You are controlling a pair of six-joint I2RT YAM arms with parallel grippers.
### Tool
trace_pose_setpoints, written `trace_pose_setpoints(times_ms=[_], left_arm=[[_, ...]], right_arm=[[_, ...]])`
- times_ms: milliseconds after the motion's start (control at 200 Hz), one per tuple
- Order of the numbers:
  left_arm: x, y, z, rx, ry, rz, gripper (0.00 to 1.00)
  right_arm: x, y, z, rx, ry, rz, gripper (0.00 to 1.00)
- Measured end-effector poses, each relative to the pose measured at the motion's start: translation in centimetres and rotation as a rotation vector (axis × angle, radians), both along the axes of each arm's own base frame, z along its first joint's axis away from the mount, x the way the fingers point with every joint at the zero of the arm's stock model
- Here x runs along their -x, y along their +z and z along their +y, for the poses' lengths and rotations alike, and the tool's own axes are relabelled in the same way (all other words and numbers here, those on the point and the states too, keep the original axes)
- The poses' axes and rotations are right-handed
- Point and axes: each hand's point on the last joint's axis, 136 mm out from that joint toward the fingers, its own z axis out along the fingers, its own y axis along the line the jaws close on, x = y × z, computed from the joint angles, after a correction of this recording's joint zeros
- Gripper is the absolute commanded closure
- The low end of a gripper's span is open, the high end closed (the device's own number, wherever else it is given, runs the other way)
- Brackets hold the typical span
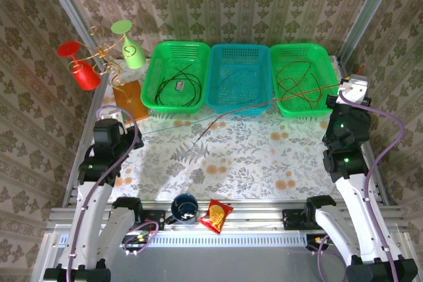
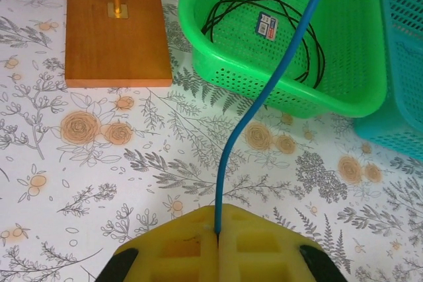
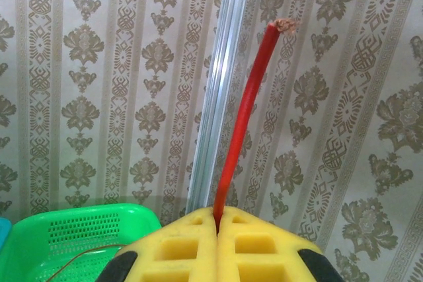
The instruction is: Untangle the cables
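Observation:
My left gripper (image 2: 217, 221) is shut on a blue cable (image 2: 264, 90), which rises from the yellow pads and crosses over the left green basket (image 2: 344, 97). Black cables (image 2: 291, 24) lie coiled in that basket. My right gripper (image 3: 217, 213) is shut on a red cable (image 3: 244, 117), whose frayed end sticks up against the wallpaper. From above, the red cable (image 1: 277, 102) runs from the right gripper (image 1: 349, 88) leftward across the baskets' front and down onto the table. More red cable (image 1: 301, 84) lies in the right green basket (image 1: 327, 54). A thin blue cable (image 1: 231, 78) lies in the teal basket (image 1: 239, 105).
A wooden base (image 1: 129, 99) with a gold wire stand holds a red glass (image 1: 84, 74) and a green glass (image 1: 132, 54) at the back left. A dark mug (image 1: 184, 207) and a snack packet (image 1: 215, 216) sit on the front rail. An aluminium post (image 3: 221, 64) stands behind the right gripper.

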Motion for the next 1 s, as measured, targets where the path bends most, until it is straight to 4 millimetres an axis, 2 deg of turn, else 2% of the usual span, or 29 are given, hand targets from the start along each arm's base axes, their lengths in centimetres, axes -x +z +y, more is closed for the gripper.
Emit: trace_pose_setpoints(times_ms=[305,485,800,1000], left_arm=[[0.5,-0.9,1.8,-0.013,0.071,0.013,1.00],[0.8,-1.5,2.4,-0.013,0.095,0.027,1.00],[1.0,-1.8,2.7,-0.012,0.106,0.043,1.00],[1.0,-1.7,1.5,0.036,0.059,0.042,1.00]], right_arm=[[0.7,0.4,-2.3,-0.021,-0.103,-0.007,1.00],[0.9,0.1,-2.8,-0.040,-0.118,-0.005,1.00],[1.2,0.0,-3.6,-0.057,-0.148,-0.005,1.00],[0.8,0.3,-3.0,-0.078,-0.098,-0.006,1.00]])
